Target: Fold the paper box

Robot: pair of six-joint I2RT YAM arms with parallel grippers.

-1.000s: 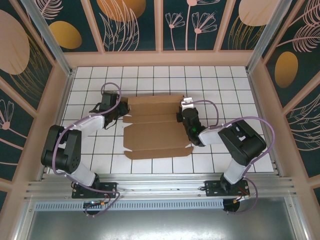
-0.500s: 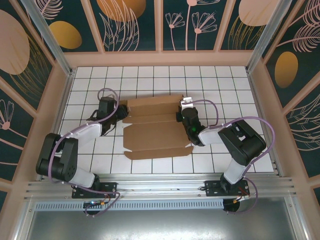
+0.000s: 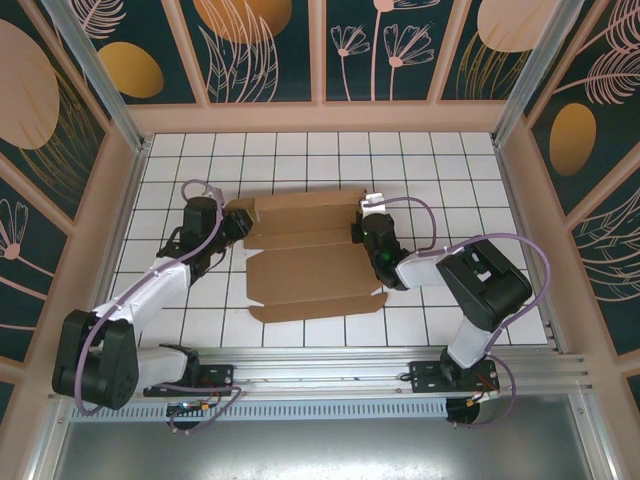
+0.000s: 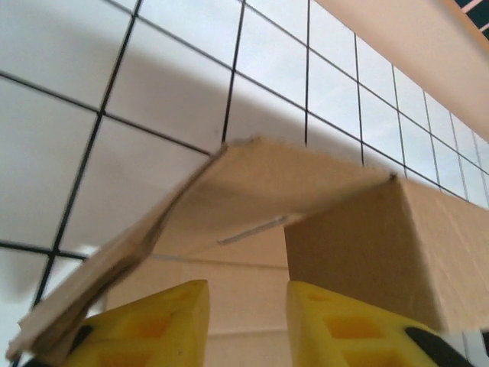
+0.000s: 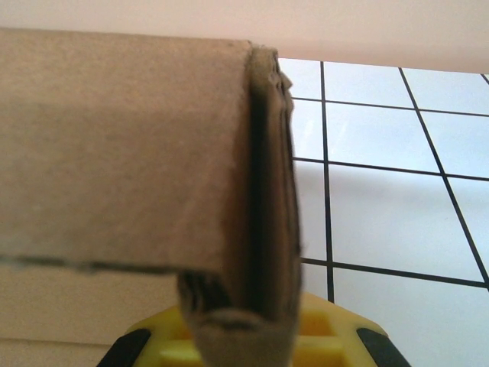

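A white tabletop [image 3: 470, 160] ruled into square tiles by black lines spreads beneath and on every side of the plain brown corrugated cardboard paper box [image 3: 310, 270], a mostly flat die-cut sheet with its far panels partly raised. At the box's far-right corner the right gripper [image 5: 241, 325] is clamped on a doubled, upright cardboard wall. At the box's far-left corner the left gripper [image 4: 246, 306] has its yellow fingers [image 4: 153, 325] apart, with a lifted flap slanting above them.
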